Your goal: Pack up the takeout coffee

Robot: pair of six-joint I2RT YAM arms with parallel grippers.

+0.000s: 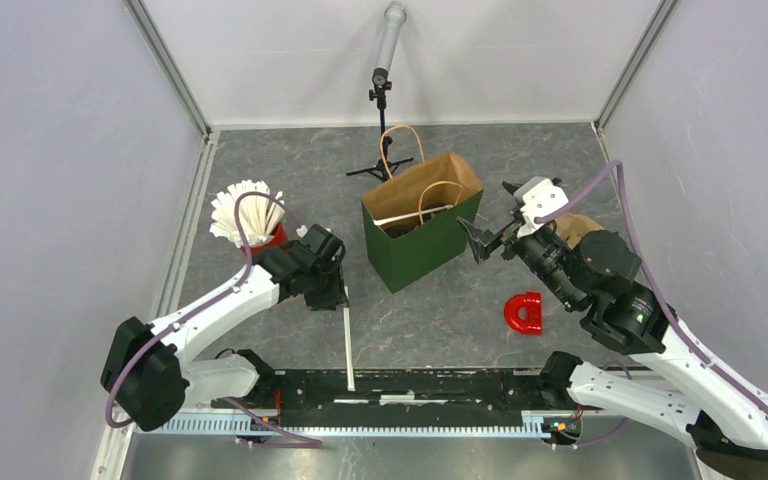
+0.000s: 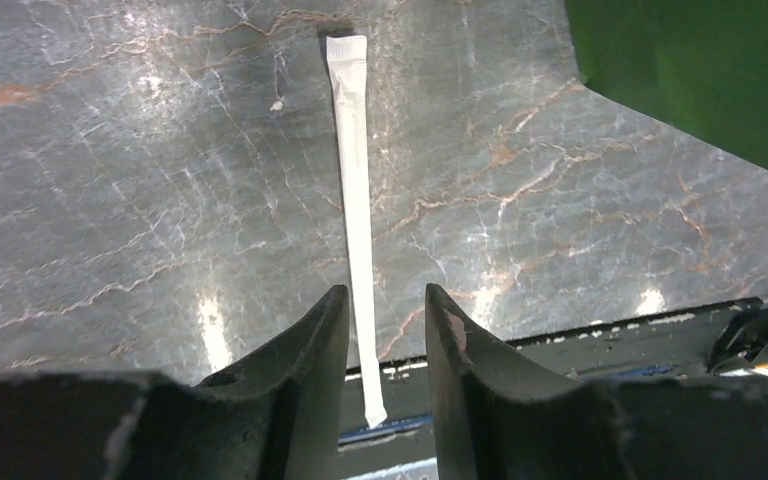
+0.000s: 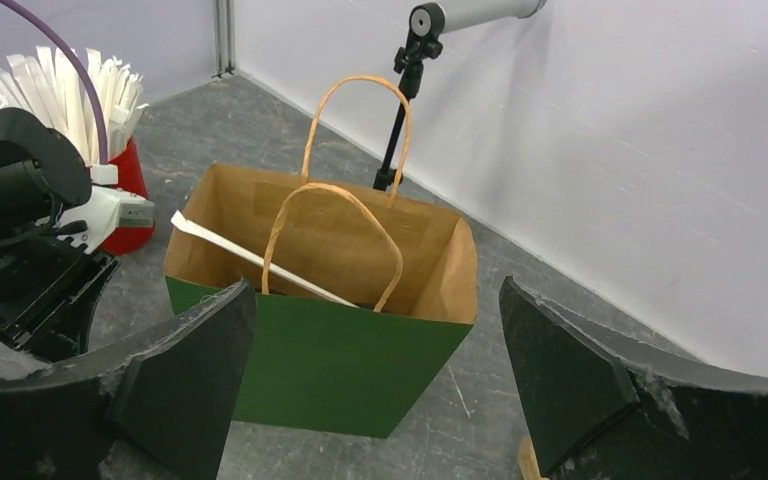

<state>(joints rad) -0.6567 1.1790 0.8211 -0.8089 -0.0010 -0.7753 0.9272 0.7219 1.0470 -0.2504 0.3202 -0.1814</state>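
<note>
The takeout coffee is in the green bag. The green paper bag (image 1: pixel 422 235) (image 3: pixel 330 355) stands open at mid-table, and one white wrapped stick (image 3: pixel 250 258) leans inside it. Another white stick (image 1: pixel 348 340) (image 2: pixel 357 200) lies flat on the table, its near end past the table edge. My left gripper (image 1: pixel 341 283) (image 2: pixel 385 292) hovers over this stick with its jaws apart. The stick runs between them, close to the left finger, and is not pinched. My right gripper (image 1: pixel 473 242) (image 3: pixel 377 290) stands wide open just right of the bag, facing it, with nothing in it.
A red cup (image 1: pixel 272 237) (image 3: pixel 132 185) full of white sticks stands left of the bag, behind my left wrist. A red U-shaped piece (image 1: pixel 525 313) lies at the front right. A brown cardboard thing (image 1: pixel 578 226) sits behind my right arm. A black tripod (image 1: pixel 380 150) stands behind the bag.
</note>
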